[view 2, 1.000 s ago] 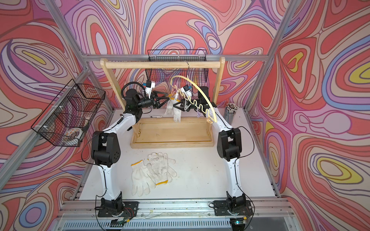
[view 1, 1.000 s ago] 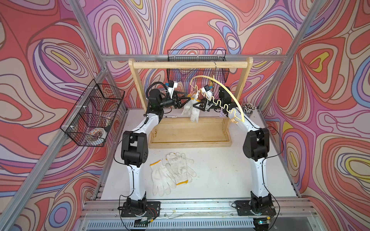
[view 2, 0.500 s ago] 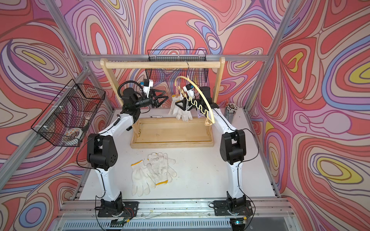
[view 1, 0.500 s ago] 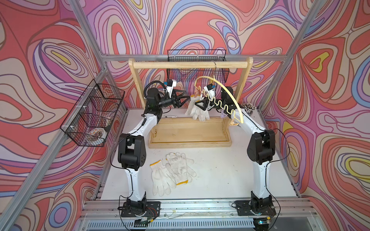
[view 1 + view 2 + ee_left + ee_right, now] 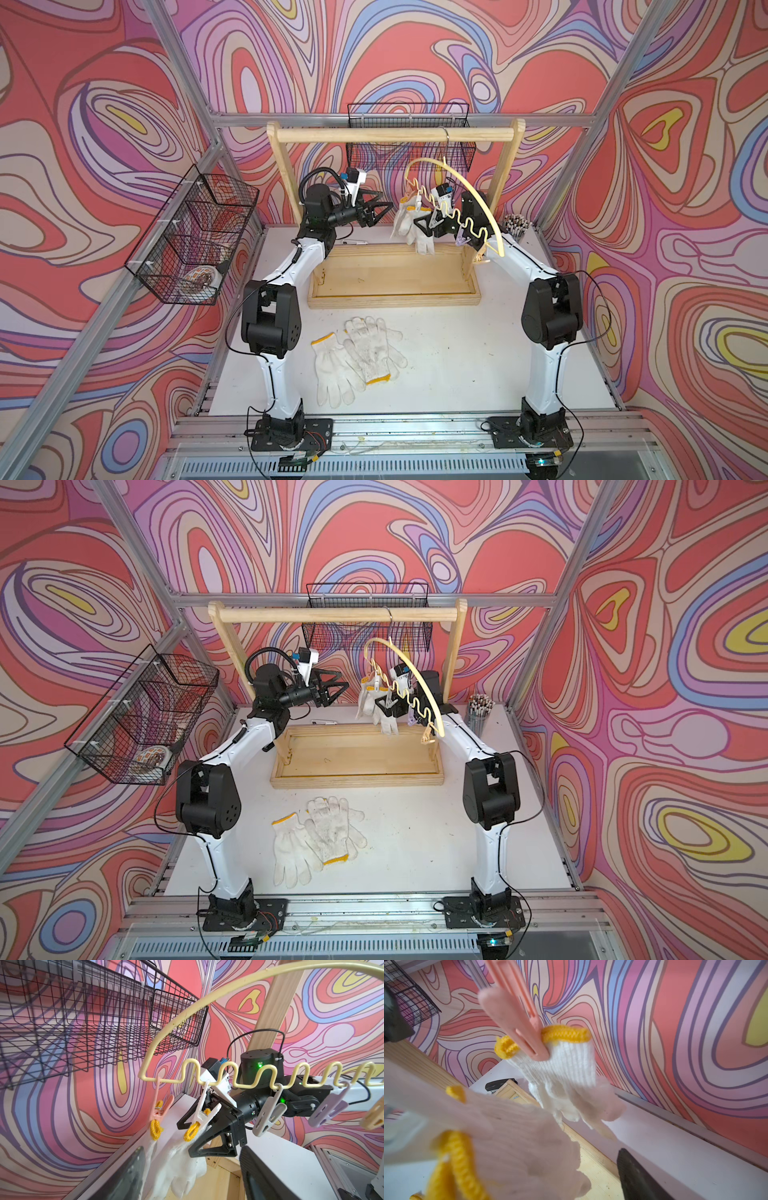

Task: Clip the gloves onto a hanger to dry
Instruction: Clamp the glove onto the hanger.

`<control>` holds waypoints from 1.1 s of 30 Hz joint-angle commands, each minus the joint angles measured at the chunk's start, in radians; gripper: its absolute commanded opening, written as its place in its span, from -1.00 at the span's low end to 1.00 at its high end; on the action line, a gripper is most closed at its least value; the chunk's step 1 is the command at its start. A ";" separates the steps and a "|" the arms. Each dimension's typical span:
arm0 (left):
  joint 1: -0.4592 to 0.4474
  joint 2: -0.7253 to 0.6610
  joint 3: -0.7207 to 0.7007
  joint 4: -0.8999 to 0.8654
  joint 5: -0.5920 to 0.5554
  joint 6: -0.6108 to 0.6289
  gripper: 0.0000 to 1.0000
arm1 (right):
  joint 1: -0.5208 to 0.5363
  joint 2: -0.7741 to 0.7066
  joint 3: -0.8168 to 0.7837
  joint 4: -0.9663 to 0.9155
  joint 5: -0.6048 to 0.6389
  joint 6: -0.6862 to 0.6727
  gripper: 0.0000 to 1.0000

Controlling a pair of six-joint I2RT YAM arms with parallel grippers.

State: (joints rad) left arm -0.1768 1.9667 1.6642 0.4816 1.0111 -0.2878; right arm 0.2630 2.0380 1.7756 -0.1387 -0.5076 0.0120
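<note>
In the right wrist view the nearer glove (image 5: 512, 1147) and the white clip (image 5: 402, 1136) on its cuff are a blur, and the right claw (image 5: 185, 1137) shows there only as dark fingers (image 5: 639, 1178) cut by the edges. The left wrist view crops the hanger (image 5: 174, 1022) arch and a yellow clip (image 5: 374, 1115). In both top views the wire basket (image 5: 195, 245), at nine o'clock of the table (image 5: 457, 365), half screens its contents.

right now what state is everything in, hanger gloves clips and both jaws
hanger, hooked on the wooden rail
clipped gloves, hanging by cuffs
table gloves, loose, overlapping
grey clip, empty
left gripper, jaws open, empty
right gripper, jaws open by white clip
</note>
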 commanded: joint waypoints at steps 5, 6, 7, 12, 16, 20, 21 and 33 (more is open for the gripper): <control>0.002 -0.056 -0.015 -0.103 -0.074 0.086 0.49 | 0.007 -0.089 -0.060 0.009 0.086 -0.015 0.53; 0.002 -0.058 -0.015 -0.111 -0.084 0.090 0.49 | 0.013 -0.095 -0.063 -0.001 0.103 -0.019 0.54; 0.002 -0.059 -0.014 -0.116 -0.091 0.093 0.48 | 0.020 -0.099 -0.066 -0.013 0.123 -0.027 0.53; -0.004 -0.066 -0.014 -0.139 -0.118 0.105 0.48 | 0.048 -0.130 -0.107 -0.035 0.195 -0.041 0.54; -0.012 -0.074 -0.016 -0.168 -0.132 0.125 0.47 | 0.048 -0.167 -0.157 -0.029 0.240 -0.027 0.54; -0.017 -0.082 -0.019 -0.192 -0.147 0.141 0.47 | 0.048 -0.204 -0.202 -0.041 0.282 -0.026 0.54; -0.020 -0.083 -0.018 -0.200 -0.154 0.145 0.47 | 0.047 -0.212 -0.212 -0.045 0.290 -0.027 0.54; -0.070 -0.131 -0.033 -0.357 -0.292 0.272 0.47 | 0.048 -0.297 -0.303 -0.100 0.373 0.006 0.53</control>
State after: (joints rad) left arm -0.2283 1.8870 1.6466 0.1875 0.7723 -0.0853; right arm 0.3130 1.7908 1.4940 -0.2062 -0.1802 -0.0010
